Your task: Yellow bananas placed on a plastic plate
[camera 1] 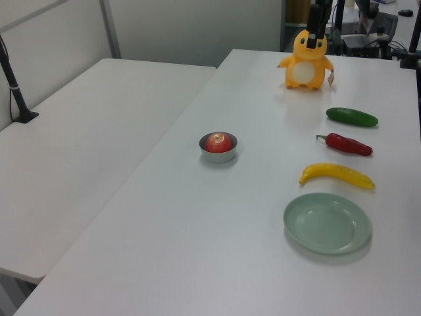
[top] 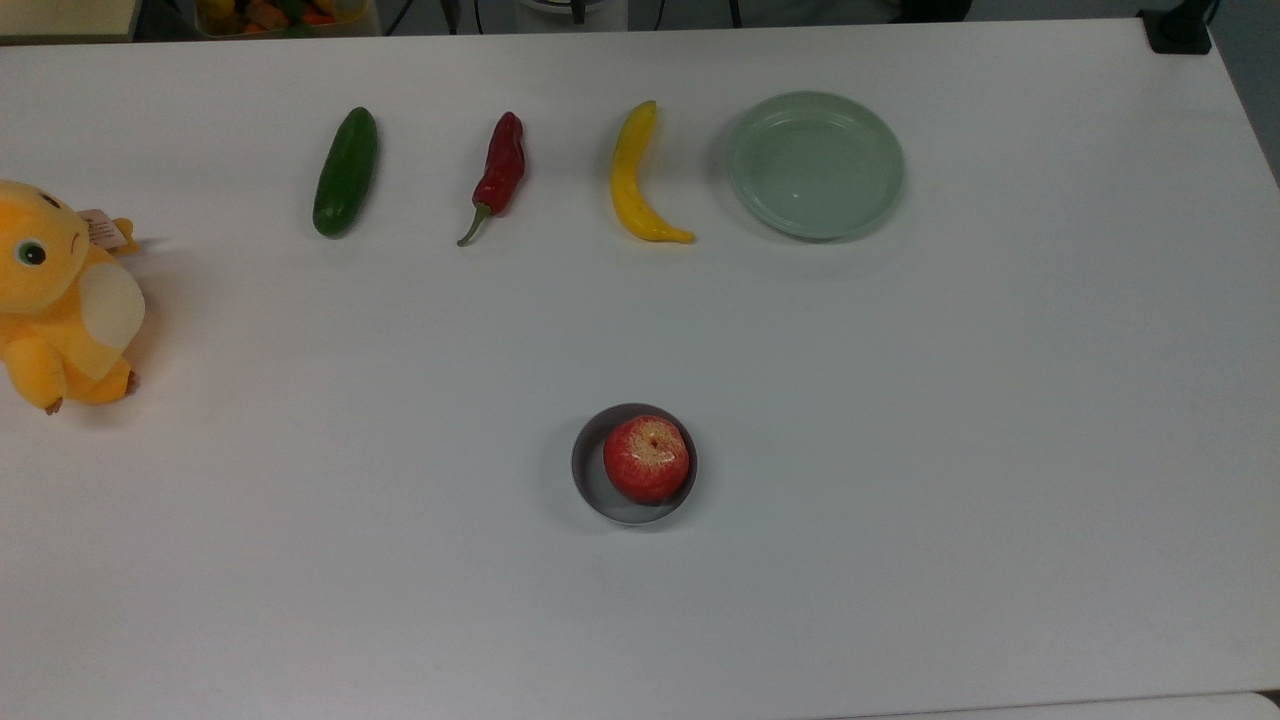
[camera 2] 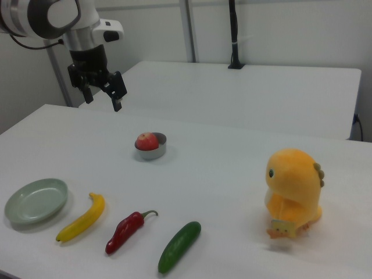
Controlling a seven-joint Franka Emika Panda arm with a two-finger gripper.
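The yellow banana lies flat on the white table, right beside the pale green plastic plate, and does not touch it. The plate has nothing on it. In the right view my gripper hangs high above the table at the upper left, behind the bowl and well away from banana and plate. Its two dark fingers are spread open and hold nothing.
A red chili pepper and a dark green cucumber lie in the same row as the banana. A small grey bowl holds a red apple mid-table. A yellow plush toy sits at the top view's left.
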